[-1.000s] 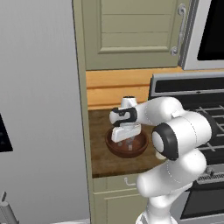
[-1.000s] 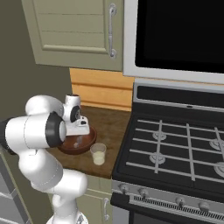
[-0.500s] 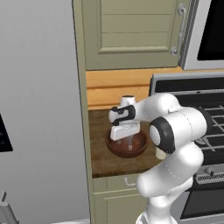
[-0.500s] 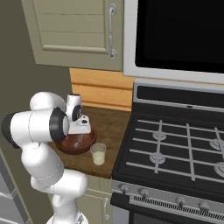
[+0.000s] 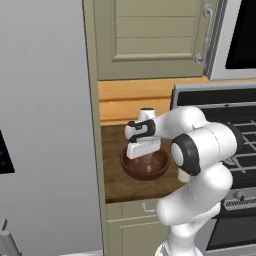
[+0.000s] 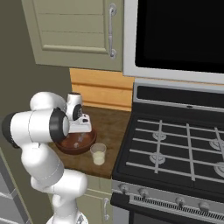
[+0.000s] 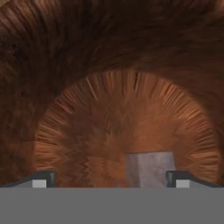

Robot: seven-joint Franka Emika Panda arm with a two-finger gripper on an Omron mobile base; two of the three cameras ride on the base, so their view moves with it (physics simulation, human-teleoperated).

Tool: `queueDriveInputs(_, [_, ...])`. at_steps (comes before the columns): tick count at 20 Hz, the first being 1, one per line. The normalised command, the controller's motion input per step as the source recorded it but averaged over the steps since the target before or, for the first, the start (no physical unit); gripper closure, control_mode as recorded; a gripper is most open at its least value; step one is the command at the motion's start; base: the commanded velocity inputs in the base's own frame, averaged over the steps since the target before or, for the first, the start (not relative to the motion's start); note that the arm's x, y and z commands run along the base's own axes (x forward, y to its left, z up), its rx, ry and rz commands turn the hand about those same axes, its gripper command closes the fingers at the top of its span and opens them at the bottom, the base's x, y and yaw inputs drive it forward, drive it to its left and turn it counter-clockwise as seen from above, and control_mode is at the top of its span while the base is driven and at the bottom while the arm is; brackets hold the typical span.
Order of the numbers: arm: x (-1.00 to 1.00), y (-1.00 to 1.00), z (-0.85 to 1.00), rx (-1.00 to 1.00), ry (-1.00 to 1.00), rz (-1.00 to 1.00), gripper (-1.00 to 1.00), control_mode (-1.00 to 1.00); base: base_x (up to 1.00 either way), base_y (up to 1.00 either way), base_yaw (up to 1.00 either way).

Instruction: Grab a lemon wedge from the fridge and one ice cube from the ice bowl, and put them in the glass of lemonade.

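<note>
- While the white arm reaches over the wooden table, the gripper (image 5: pixel 145 161) hangs right over the ice bowl (image 5: pixel 131 167), pointing straight down into it.
- Jaws are spread wide with nothing between them. In the hand view the gripper (image 7: pixel 110 177) shows one fingertip at each bottom corner, and the ice cube (image 7: pixel 151 168) sits on the bowl floor between them, closer to the one on that view's right. Can't tell if anything is touching it, looks like not.
- That ice cube is a pale greyish-white block lying on the lighter centre of the ice bowl (image 7: pixel 109 65), which has a dark reddish-brown wood grain all round.
- From the right base view the ice bowl (image 6: pixel 85 145) sits on the table just left of the stove (image 6: pixel 175 144), with the gripper (image 6: pixel 78 139) dipping into it.
- Glass of lemonade (image 6: pixel 98 154) stands upright on the table just beside the bowl, on the stove side and nearer the front edge. Pale yellowish liquid in it.
- Fridge (image 5: pixel 45 125) is the big grey slab at the left of the left base view, doors shut as far as I can see.
- Beige cupboard (image 5: pixel 150 40) hangs above the table, door closed, and a dark-windowed microwave (image 6: pixel 179 37) sits over the stove.
</note>
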Motion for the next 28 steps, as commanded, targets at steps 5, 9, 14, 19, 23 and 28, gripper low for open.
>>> queueDriveInputs(5, [-0.11, -0.04, 0.07, 0.00, -0.04, 0.00, -1.00, -1.00, 0.00, 0.00, 0.00])
queueDriveInputs(9, [-0.11, 0.18, 0.34, 0.00, -0.04, 0.03, -1.00, -1.00, 0.00, 0.00, 0.00])
queueDriveInputs(14, [0.13, 0.00, 0.21, -0.02, -0.01, 0.00, -1.00, -1.00, 0.00, 0.00, 0.00])
queueDriveInputs(19, [0.33, 0.00, 0.00, 0.00, 0.03, 0.00, -1.00, -1.00, 0.00, 0.00, 0.00])
queueDriveInputs(23, [0.06, 0.00, -0.41, 0.00, 0.06, 0.00, -1.00, -1.00, 0.00, 0.00, 0.00])
queueDriveInputs(28, [-0.47, 0.00, -0.51, 0.04, 0.00, 0.00, -1.00, -1.00, 0.00, 0.00, 0.00])
